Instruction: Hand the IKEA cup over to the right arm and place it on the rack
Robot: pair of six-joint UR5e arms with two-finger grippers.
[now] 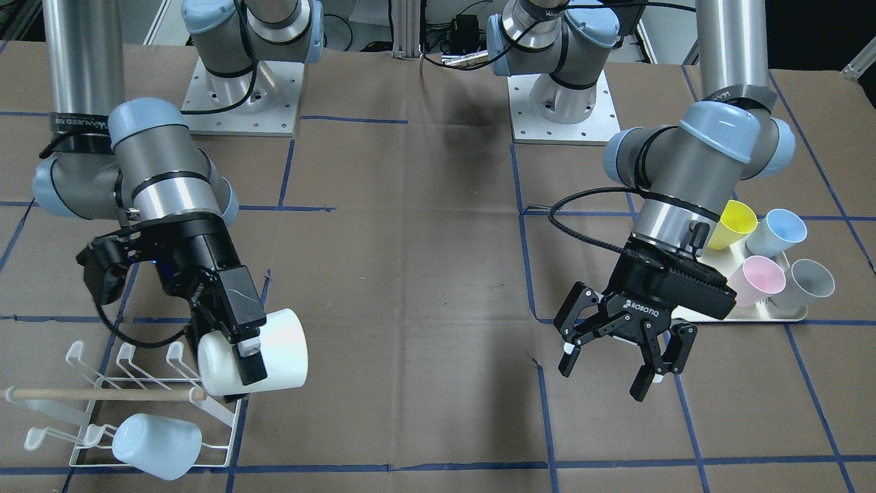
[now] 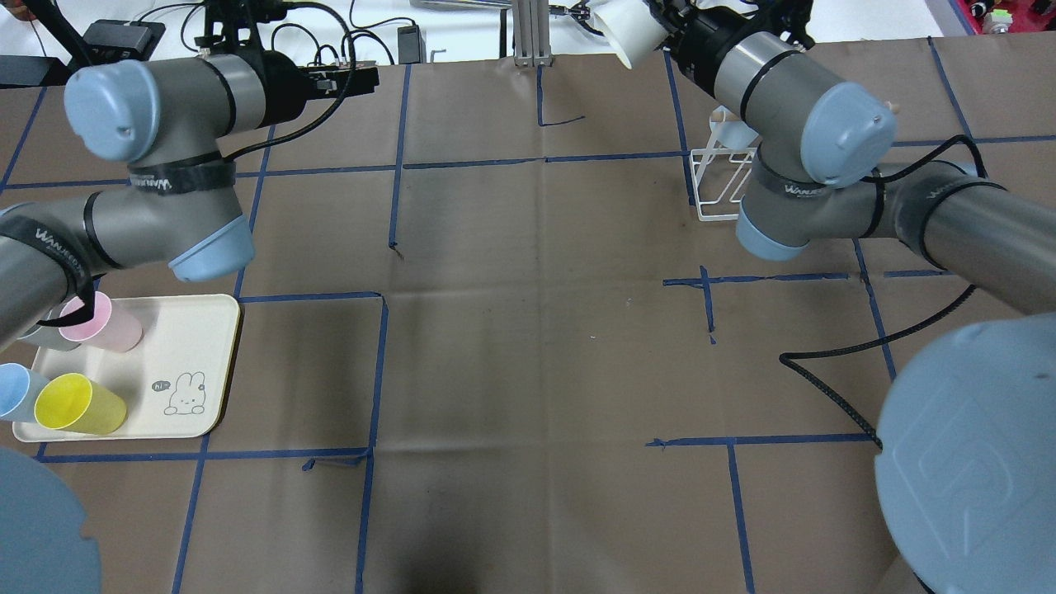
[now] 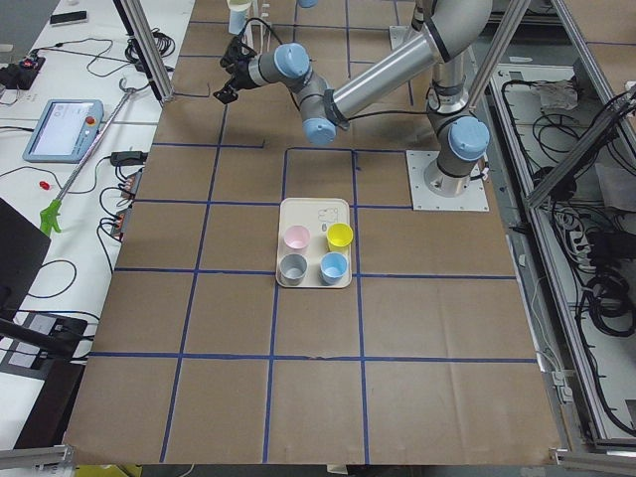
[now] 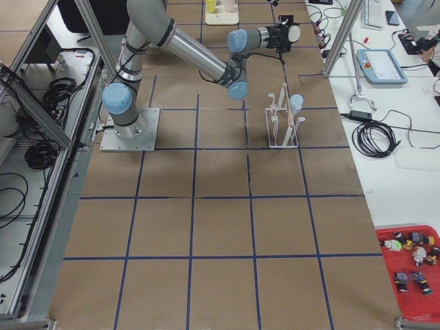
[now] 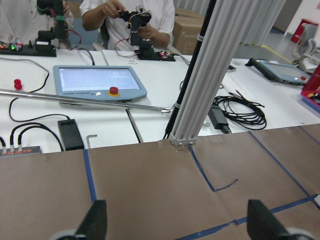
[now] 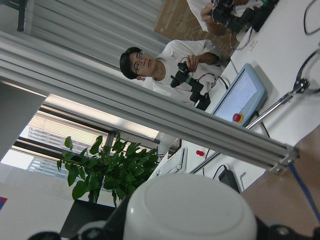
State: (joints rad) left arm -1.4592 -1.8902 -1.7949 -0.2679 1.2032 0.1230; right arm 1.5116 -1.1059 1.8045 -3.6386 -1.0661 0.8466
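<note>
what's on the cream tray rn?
Four upright cups: pink cup, yellow cup, grey cup, blue cup, beside a bunny print on the tray. Tray surface under the cups is covered.

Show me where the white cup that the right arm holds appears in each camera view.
Front-facing: white cup lower left, above the rack.
Overhead: cup at top edge, right of centre; rack below-right.
Exterior left: probably the pale shape at the top edge.
Exterior right: cup at top, beyond the rack.
Left wrist: not in it.
Right wrist: cup's base, bottom centre.
Shared landmark: the rack.
</note>
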